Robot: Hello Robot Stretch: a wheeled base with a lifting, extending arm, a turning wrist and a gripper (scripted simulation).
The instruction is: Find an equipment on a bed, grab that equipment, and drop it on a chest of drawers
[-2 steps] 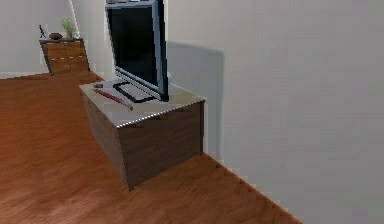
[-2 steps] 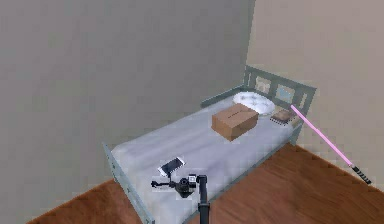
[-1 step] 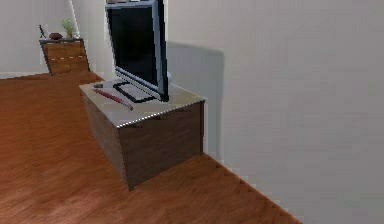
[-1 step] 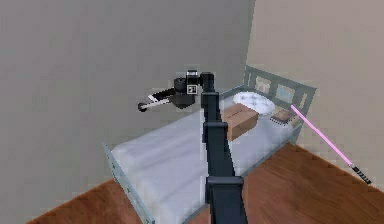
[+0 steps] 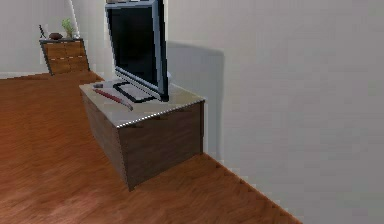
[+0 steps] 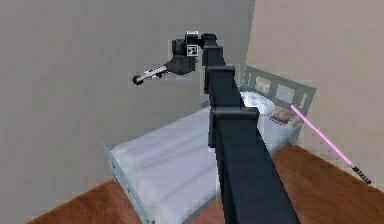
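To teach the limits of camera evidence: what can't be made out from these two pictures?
Arm side view: the dark square arm bar hides part of the pale blue bed.
Arm side view: the brown thing by the white pillow is too small to name.
Forward view: items on the far brown wooden chest of drawers are too small.

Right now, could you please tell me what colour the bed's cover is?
The bed's cover is a pale blue-grey, plain with no pattern; it shows best in the arm side view.
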